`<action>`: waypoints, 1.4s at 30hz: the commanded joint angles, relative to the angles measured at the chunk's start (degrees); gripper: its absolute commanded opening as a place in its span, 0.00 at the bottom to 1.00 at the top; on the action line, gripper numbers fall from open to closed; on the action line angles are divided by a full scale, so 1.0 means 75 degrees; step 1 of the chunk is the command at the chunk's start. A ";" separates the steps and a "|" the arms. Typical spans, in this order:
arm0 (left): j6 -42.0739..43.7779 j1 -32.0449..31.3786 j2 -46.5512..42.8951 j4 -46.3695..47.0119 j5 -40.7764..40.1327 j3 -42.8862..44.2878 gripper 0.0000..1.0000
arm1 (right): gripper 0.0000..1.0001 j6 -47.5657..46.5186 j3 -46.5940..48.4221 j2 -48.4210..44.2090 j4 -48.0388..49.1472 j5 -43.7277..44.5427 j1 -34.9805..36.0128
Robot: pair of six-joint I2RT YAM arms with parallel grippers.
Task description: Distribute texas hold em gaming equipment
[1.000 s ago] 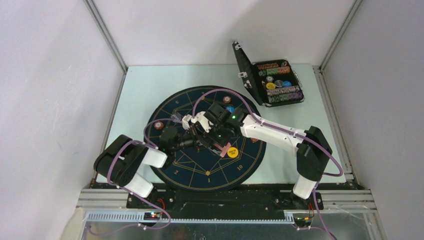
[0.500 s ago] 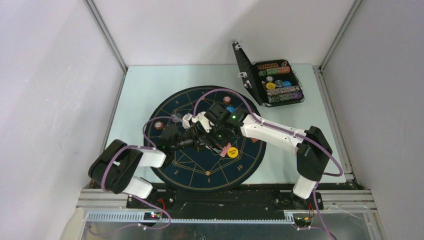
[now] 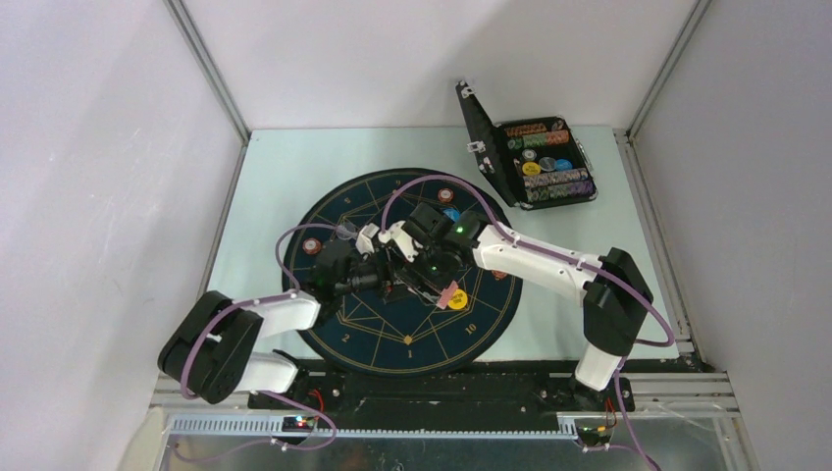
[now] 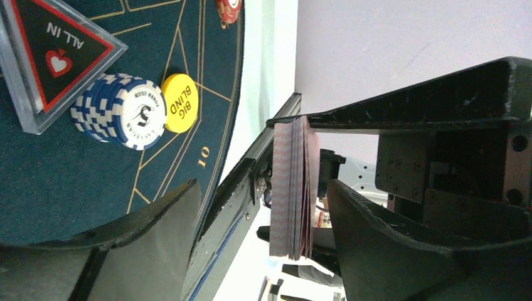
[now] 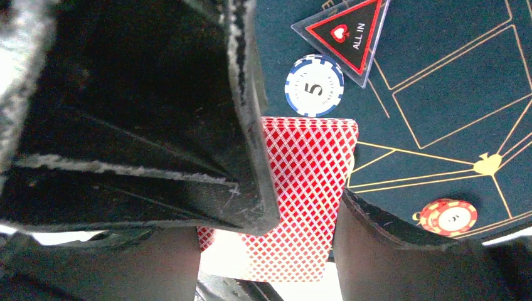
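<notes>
A deck of pink-red-backed playing cards [image 4: 292, 188] hangs edge-on between my left gripper's [image 4: 262, 188] fingers, with a gap on each side, so that gripper is open. My right gripper [image 5: 270, 238] is shut on the deck [image 5: 307, 169] by its side edges. Both grippers meet over the middle of the mat, left [image 3: 378, 280] and right [image 3: 422, 280]. On the mat lie a blue chip stack [image 4: 122, 110], a yellow "big blind" disc [image 4: 180, 102] and a triangular "all in" marker [image 4: 53, 53].
The round dark-blue mat [image 3: 392, 334] with gold lines fills the table's middle. Orange-red chips [image 3: 311, 245] sit near its left rim and its far rim. A black hinged case [image 3: 535, 157] full of chips stands open at the back right.
My left gripper has opened and let go of the deck, and its arm has swung down to the left. My right gripper has closed on the deck.
</notes>
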 commanded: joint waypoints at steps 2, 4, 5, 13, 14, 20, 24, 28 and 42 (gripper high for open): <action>0.0947 -0.0057 -0.0448 -0.0719 0.0127 0.0247 0.82 | 0.04 -0.0529 0.0099 -0.0491 -0.0034 0.0167 0.0230; 0.1132 -0.0057 -0.0540 -0.0837 0.0276 0.0241 0.85 | 0.04 -0.0740 0.0004 -0.0557 0.0037 0.0187 0.0358; 0.1175 -0.0057 -0.0566 -0.0830 0.0422 0.0234 0.86 | 0.04 -0.0835 -0.0022 -0.0554 0.0067 0.0263 0.0393; 0.0554 -0.0079 -0.0304 0.0090 0.0719 0.0087 0.73 | 0.05 -0.0869 0.0056 -0.0580 0.0194 0.0261 0.0599; 0.0440 -0.0079 -0.0260 0.0441 0.0782 0.0056 0.71 | 0.05 -0.0856 0.0059 -0.0582 0.0197 0.0299 0.0595; -0.0073 -0.0230 -0.0105 0.1191 0.0834 -0.0119 0.45 | 0.06 -0.0663 0.0105 -0.0575 0.0224 0.0513 0.0578; -0.0151 -0.0297 -0.0023 0.1306 0.0908 -0.0094 0.25 | 0.10 -0.0512 0.0138 -0.0595 0.0241 0.0515 0.0471; -0.0170 -0.0303 -0.0096 0.1251 0.0851 -0.0109 0.01 | 0.23 -0.0419 0.0122 -0.0627 0.0223 0.0381 0.0339; -0.0306 -0.0292 -0.0635 0.0957 0.0622 -0.0149 0.00 | 0.93 -0.0311 -0.0186 -0.0757 0.0035 0.0010 0.0217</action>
